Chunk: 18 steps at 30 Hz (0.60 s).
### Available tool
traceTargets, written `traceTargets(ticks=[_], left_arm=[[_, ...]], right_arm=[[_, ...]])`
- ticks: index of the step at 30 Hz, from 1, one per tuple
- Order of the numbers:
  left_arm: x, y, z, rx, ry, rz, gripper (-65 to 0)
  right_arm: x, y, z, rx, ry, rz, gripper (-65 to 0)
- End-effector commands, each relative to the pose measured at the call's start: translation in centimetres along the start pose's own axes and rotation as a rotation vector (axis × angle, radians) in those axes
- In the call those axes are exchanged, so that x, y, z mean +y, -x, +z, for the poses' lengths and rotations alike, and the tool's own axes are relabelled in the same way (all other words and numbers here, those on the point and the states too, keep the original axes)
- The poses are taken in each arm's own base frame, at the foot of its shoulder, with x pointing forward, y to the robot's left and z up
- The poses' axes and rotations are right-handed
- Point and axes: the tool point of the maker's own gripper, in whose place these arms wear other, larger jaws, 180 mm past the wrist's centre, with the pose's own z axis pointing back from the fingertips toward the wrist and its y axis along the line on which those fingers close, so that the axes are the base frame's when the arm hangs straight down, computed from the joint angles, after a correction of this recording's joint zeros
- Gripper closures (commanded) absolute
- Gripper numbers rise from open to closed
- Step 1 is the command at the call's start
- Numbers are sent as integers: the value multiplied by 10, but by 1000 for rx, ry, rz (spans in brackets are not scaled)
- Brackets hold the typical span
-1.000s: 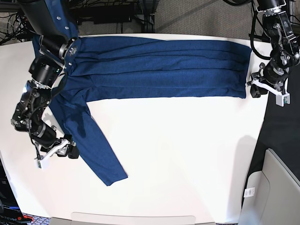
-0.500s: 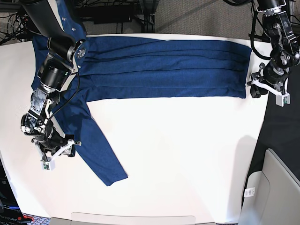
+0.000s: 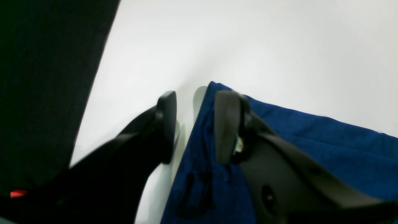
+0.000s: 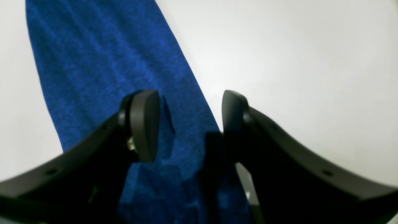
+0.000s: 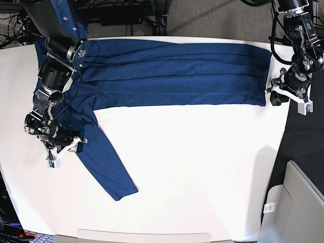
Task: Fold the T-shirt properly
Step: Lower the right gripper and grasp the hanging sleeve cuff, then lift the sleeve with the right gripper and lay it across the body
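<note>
Navy heathered knit, thin and soft, makes up the T-shirt [image 5: 172,73], which lies on the smooth white tabletop [image 5: 202,167]. Its body is folded into a long flat band across the far side, marked by lengthwise creases, and one sleeve [image 5: 101,157] runs diagonally toward the near edge, ending in a straight hemmed cuff. The right gripper [image 4: 186,124] hangs over that sleeve, its matte black, rounded fingers [image 4: 143,124] spread apart with blue cloth showing between them and nothing pinched. The left gripper [image 3: 194,127] sits at the band's end corner by the tabletop's edge; its fingers [image 3: 227,124] stand partly apart, one over the fabric and one over bare white surface, the cloth's edge lying between them ungripped.
</note>
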Motion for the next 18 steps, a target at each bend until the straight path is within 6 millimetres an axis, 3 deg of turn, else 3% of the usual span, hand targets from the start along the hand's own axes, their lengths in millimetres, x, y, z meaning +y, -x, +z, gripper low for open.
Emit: traceTargets(ticks=[1,8,11,18], left_arm=[[0,-17,5,-49,2,-18,-206],[0,-17,5,-49,2,-18,-206],[0,-17,5,-49,2,-18,-206],[0,-16,5,-48,2,-18,-206]], right_arm=[[3,-11,0,-19,-14,7,-286],[24,4,-5,52,-77,-11,-21],[45,4,-2,61,-193,-15,-10],[67,5,20,64,-338,-112,-10]])
